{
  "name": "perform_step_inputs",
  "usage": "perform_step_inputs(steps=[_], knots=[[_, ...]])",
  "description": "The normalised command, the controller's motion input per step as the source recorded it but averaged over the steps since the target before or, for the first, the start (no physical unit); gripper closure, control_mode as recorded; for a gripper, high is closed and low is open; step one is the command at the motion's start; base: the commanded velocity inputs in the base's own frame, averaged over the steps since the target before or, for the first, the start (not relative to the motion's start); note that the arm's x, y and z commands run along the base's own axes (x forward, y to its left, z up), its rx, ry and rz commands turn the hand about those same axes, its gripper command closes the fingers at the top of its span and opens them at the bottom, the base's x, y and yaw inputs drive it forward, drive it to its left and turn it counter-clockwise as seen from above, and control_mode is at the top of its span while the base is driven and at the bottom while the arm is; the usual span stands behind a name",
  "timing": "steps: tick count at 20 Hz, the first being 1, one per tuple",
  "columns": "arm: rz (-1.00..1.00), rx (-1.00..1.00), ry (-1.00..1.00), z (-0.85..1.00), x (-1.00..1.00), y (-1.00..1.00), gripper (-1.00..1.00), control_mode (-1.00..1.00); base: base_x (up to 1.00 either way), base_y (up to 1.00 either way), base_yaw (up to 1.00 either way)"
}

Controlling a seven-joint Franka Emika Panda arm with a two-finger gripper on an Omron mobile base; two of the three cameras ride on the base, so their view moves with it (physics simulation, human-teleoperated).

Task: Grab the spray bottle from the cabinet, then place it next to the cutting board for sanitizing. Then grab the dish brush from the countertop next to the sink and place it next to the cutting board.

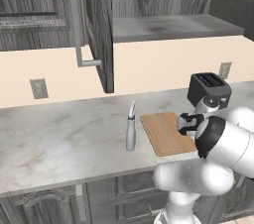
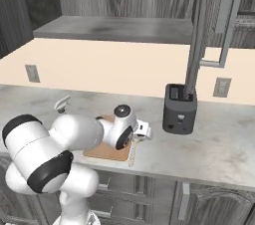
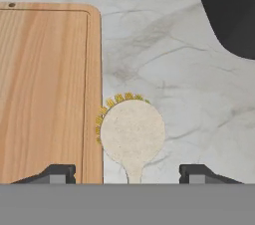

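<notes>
Lying bristles-down: cream dish brush [image 3: 132,132]

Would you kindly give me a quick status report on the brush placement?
Gripper open, holding nothing. Dish brush on the countertop, beside the cutting board. Spray bottle upright on the board's other side. Nothing in the way.
</notes>
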Motion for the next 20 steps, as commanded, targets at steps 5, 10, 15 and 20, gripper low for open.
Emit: perform_step_inputs(steps=[5,10,15,20], knots=[[-0.08,0.02,0.00,0.24,0.02,0.21,-1.00,-1.00,0.00,0.00,0.00],[-0.11,0.04,0.05,0.83,-0.31,0.69,-1.00,-1.00,0.00,0.00,0.00],[-0.03,0.00,-0.01,1.00,-0.36,0.25,-1.00,-1.00,0.00,0.00,0.00],[0.00,0.04,-0.07,1.00,-0.31,-0.07,-1.00,-1.00,0.00,0.00,0.00]])
